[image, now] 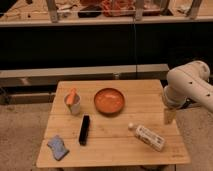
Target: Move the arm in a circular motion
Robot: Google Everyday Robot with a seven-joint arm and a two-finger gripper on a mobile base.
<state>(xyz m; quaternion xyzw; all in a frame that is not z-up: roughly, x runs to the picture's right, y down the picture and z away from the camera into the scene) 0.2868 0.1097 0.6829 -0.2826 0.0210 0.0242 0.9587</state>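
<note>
The cream-white arm of thick rounded segments with small dark dots comes in from the right edge, over the table's right side. Its bulbous joint sits near the table's far right corner. The gripper is the narrow pale tip hanging down from the arm, just above the table's right edge, right of the orange bowl and above the white bottle. It holds nothing that I can see.
A wooden table carries an orange bowl, a white cup with an orange object, a black bar-shaped object, a blue cloth and a lying white bottle. A dark shelf and railing stand behind it.
</note>
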